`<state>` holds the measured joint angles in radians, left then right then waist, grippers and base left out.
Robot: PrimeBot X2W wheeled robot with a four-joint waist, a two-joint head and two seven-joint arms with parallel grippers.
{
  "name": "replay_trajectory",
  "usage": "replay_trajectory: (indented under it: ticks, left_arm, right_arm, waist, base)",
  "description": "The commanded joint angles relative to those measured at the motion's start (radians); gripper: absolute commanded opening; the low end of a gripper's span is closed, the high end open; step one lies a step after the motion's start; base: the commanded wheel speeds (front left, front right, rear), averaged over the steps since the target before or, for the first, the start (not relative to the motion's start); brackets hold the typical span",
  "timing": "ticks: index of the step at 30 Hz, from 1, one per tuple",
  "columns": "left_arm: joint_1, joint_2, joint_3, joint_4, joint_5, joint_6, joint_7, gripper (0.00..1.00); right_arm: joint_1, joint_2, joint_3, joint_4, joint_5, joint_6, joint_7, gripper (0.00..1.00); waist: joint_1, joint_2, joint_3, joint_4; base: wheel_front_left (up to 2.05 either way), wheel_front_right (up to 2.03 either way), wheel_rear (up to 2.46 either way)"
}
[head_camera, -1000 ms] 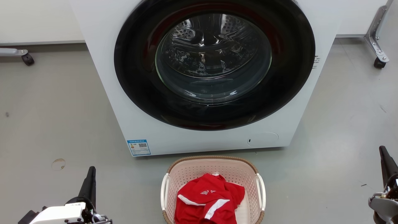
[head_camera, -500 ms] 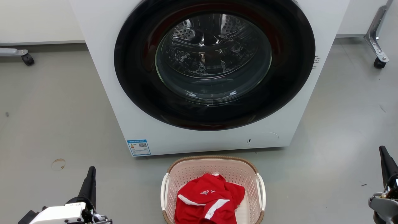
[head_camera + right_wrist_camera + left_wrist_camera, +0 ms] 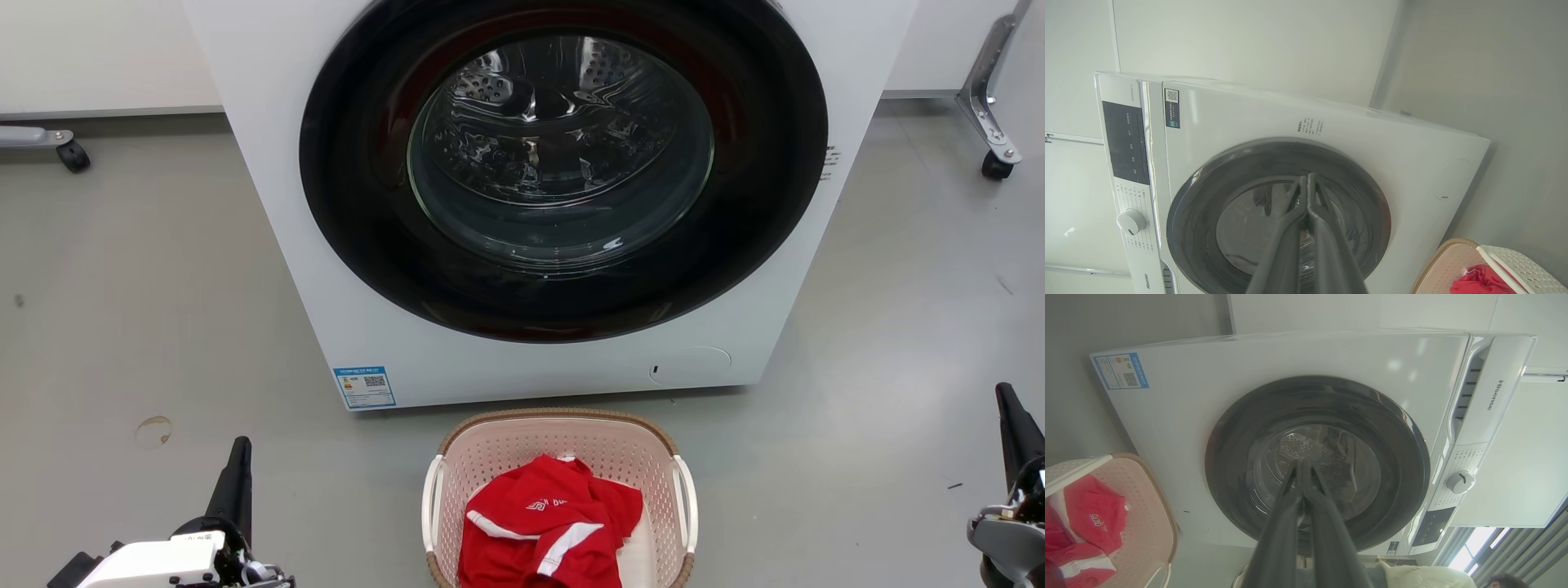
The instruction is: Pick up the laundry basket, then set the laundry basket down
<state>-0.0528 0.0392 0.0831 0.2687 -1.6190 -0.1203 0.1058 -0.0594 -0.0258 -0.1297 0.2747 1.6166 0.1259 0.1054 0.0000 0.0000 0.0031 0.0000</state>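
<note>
Nothing visible changes between the earlier head-view pictures and now. The pale pink perforated plastic laundry basket (image 3: 506, 457) with its brown woven-look rim, the crumpled red-and-white garment (image 3: 547, 523) inside it, the left gripper (image 3: 240, 451) and the right gripper (image 3: 1007, 402) show no shift in place or pose. The framing of the head view does not move either.

So the floor (image 3: 122, 310) is plain grey and a bit scuffed. The white washing machine (image 3: 563, 188) sits right on it. The pink laundry basket (image 3: 563, 445) is on the floor just in front of the machine, not touching it. There's a left caster (image 3: 73, 155) off to the machine's left and a right caster (image 3: 996, 166) on its other side. A round stain (image 3: 153, 430) sits out front-left.
</note>
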Motion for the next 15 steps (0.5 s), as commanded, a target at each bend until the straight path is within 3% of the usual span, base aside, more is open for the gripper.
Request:
replay_trajectory:
  ticks: [1, 15]
  left_arm:
    - [-0.055, 0.011, 0.032, -0.024, 0.011, -0.010, 0.008, 0.00]
    - [-0.055, 0.011, 0.032, -0.024, 0.011, -0.010, 0.008, 0.00]
  right_arm:
    - [-0.049, -0.025, 0.015, -0.030, -0.009, 0.005, 0.009, 0.00]
    - [-0.049, -0.025, 0.015, -0.030, -0.009, 0.005, 0.009, 0.00]
  waist:
    - [0.0000, 0.0000, 0.000, 0.000]
    - [0.0000, 0.0000, 0.000, 0.000]
  base:
    - [0.00, 0.00, 0.00]
    - [0.00, 0.00, 0.00]
